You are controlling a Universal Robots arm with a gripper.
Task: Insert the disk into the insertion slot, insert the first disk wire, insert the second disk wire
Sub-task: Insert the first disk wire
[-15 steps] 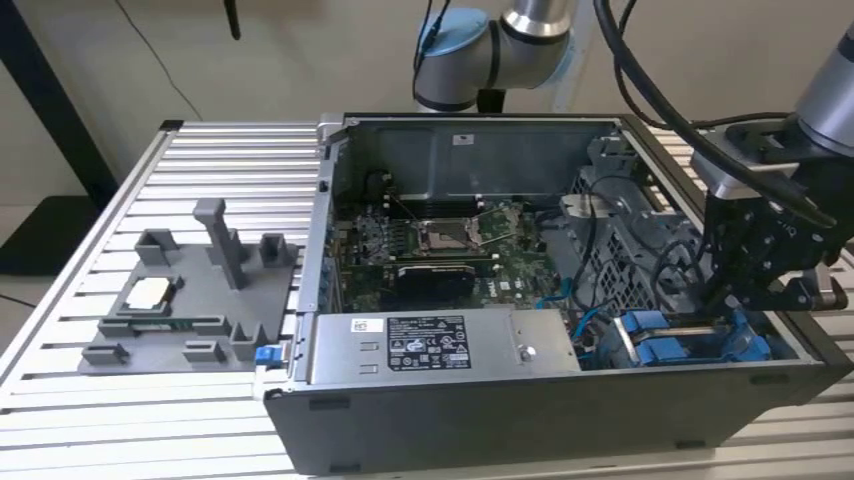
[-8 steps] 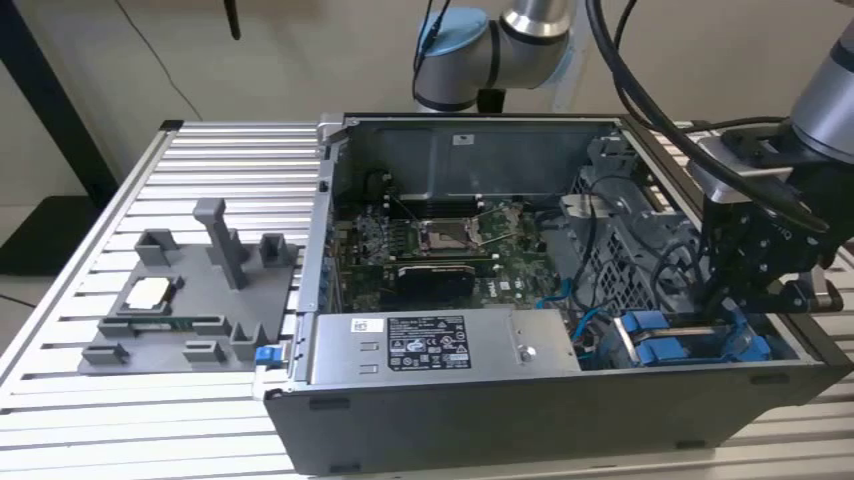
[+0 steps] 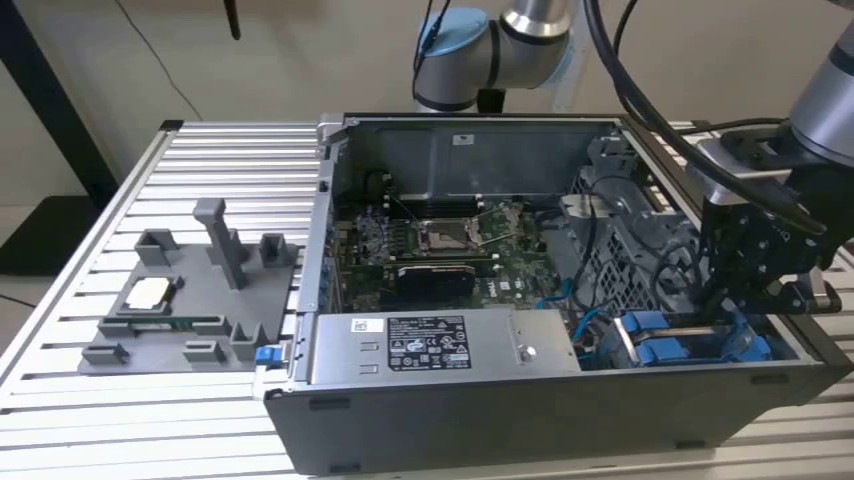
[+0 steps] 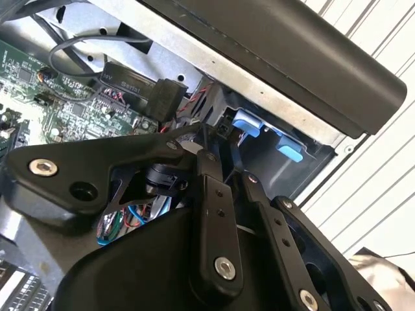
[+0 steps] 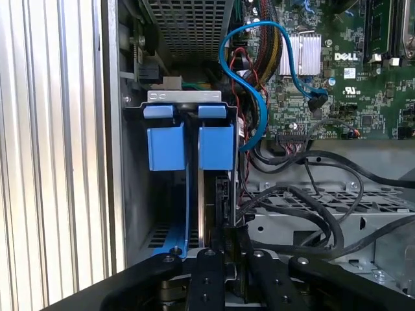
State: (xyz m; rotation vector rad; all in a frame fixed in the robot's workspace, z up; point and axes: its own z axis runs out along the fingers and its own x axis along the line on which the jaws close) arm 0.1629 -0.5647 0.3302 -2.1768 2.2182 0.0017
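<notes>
Watching from the remote desk, I had the gripper (image 3: 758,302) down inside the drive bay at the near corner of the computer case (image 3: 534,425), on the exterior view's right. The disk (image 5: 209,194) stood on edge in its slot there, with the tabs of its blue carrier (image 5: 215,146) at the far end. In both wrist views the jaws were drawn almost together at the disk's near end. I could not tell whether they pinched it or only pressed against it. I judged the drive rigid, dense and sensitive to shock, and its bare metal slick. The carrier's plastic sides looked the safer hold. A blue cable (image 5: 259,110) looped just beside the bay.
</notes>
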